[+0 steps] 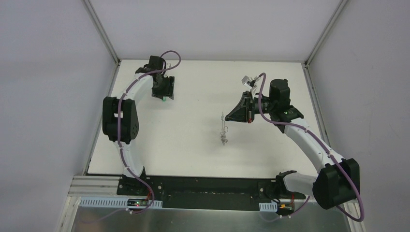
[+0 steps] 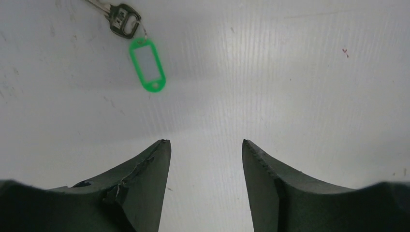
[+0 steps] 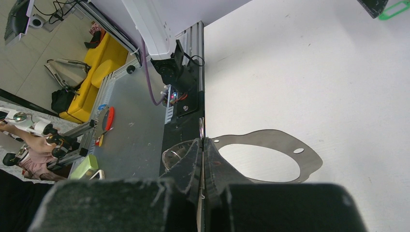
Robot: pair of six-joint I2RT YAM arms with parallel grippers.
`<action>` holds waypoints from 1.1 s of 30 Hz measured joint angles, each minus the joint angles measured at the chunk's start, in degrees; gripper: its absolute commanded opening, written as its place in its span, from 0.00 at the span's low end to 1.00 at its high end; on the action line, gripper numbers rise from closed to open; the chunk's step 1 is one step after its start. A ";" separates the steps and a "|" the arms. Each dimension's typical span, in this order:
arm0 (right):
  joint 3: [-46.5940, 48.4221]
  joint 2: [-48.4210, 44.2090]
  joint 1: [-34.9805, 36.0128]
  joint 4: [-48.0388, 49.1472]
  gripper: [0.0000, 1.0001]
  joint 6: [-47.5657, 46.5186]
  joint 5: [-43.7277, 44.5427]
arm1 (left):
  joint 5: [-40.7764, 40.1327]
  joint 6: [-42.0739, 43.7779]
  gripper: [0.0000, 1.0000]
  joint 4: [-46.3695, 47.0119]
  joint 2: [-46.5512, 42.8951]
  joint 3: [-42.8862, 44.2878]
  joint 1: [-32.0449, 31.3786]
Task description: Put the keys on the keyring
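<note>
Left end effector [image 2: 206,142] near one key [image 2: 122,20]

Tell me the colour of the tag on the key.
The tag is bright green with a pale centre window; the left wrist view shows it best.

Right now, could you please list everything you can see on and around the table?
key: one, silver with a dark head, far left of the table
tag: one, green with a white insert, linked to the key
keyring: one, flat silver metal loop, mid-table
table: one, white, under everything
left end effector: one, black, open, above the table near the key
right end effector: one, black, shut on the keyring
</note>
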 measured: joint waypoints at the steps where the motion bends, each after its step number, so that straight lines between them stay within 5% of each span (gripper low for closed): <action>1: 0.00 -0.02 0.00 -0.02 0.00 -0.02 -0.02 | -0.76 -0.39 0.56 -1.03 1.57 1.92 0.13; 11: 0.00 -0.07 -0.20 -0.02 0.00 -0.02 -0.26 | -1.16 -5.88 0.55 -4.26 12.02 15.26 4.00; 33: 0.00 -0.07 -1.84 0.02 0.00 0.37 -0.46 | 8.41 -18.84 0.54 -2.38 22.75 21.31 6.75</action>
